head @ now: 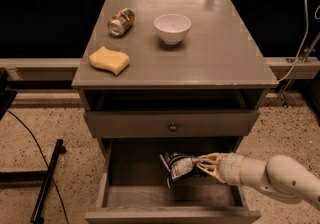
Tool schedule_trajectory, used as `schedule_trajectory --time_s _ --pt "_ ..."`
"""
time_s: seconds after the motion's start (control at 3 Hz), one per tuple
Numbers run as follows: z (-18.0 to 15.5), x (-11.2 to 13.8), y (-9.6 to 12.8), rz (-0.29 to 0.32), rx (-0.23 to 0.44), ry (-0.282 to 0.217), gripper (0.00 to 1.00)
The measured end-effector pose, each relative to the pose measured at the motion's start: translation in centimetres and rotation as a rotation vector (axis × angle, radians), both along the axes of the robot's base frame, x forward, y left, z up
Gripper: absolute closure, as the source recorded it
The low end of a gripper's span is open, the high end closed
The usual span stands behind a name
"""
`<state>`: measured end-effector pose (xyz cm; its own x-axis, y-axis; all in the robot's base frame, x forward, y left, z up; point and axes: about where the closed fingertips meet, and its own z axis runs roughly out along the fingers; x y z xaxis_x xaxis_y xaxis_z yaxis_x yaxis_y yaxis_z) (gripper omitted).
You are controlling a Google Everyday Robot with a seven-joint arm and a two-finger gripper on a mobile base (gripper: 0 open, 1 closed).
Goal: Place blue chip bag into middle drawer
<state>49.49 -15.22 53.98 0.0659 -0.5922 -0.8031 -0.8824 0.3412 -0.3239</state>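
Note:
The blue chip bag (176,166), crumpled dark blue foil with white-silver patches, hangs inside the open middle drawer (131,195), just above its plank floor and right of centre. My gripper (201,164) reaches in from the right on a white arm. Its pale fingers (210,160) are opening at the bag's right edge. The drawer is pulled well out, and its front wall (170,215) shows at the bottom of the view.
A shut drawer front with a small round knob (173,127) sits above the open drawer, under an open slot. On the cabinet top lie a tan-labelled can (121,21), a white bowl (172,27) and a yellow sponge-like block (108,60). A black stand leg (46,180) lies on the floor at left.

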Motion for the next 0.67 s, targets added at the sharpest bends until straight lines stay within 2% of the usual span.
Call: schedule_trajectory --time_s 0.67 --pt "-3.2 -0.1 -0.7 -0.020 0.031 0.021 0.35"
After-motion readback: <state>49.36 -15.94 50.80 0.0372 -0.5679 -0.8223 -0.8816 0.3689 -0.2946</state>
